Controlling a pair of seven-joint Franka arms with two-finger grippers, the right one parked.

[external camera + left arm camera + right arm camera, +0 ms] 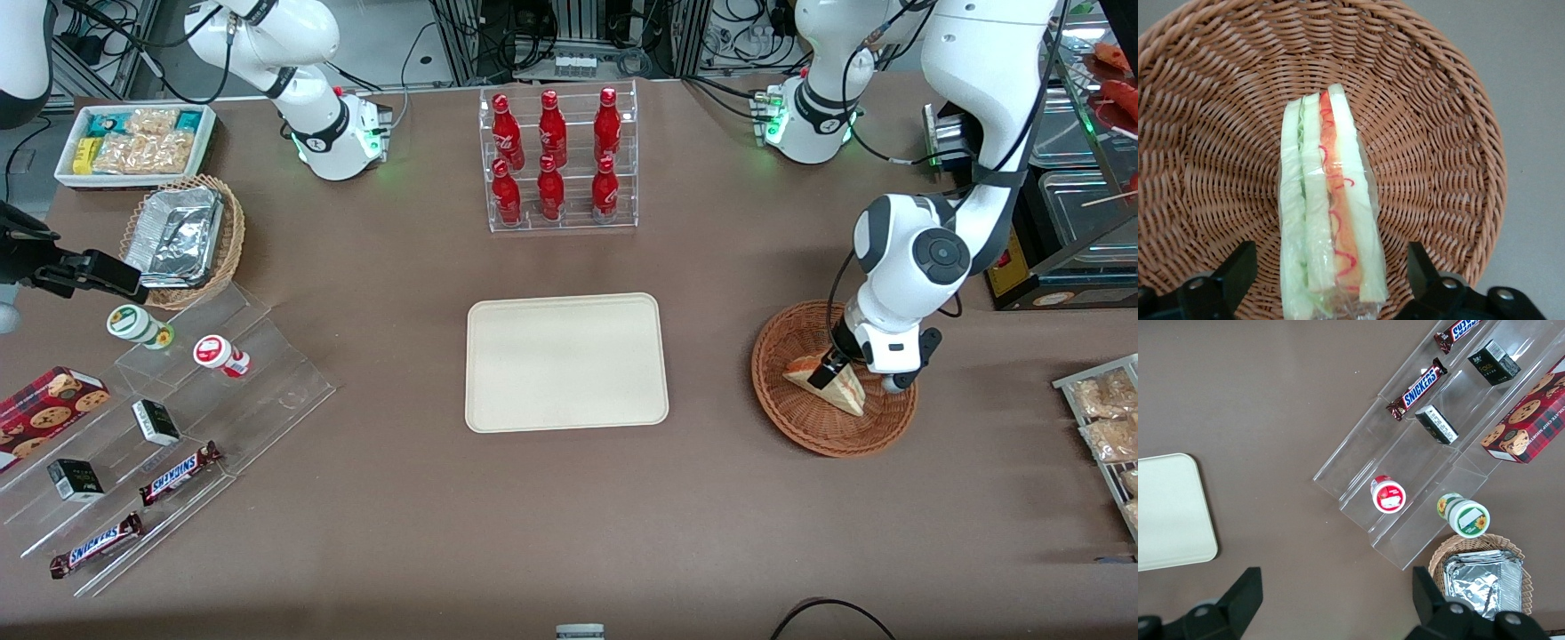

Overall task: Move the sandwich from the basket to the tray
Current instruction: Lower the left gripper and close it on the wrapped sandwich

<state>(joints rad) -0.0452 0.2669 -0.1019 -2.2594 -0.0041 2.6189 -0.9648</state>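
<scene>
Light fell evenly from overhead and the scenes were bright, with soft, short shadows. The tray [566, 362] looked slightly washed out, and the foil containers [174, 234] threw sharp glare. The clear acrylic stand [169, 418] caught faint reflections along its steps. In the left wrist view the sandwich [1329, 207] and the basket [1218, 133] weave were crisp, its wrap glinting a little, while the open gripper [1331, 280], low over the basket, showed dark fingers [1238, 270] softly blurred. The front view's edges bent slightly.
</scene>
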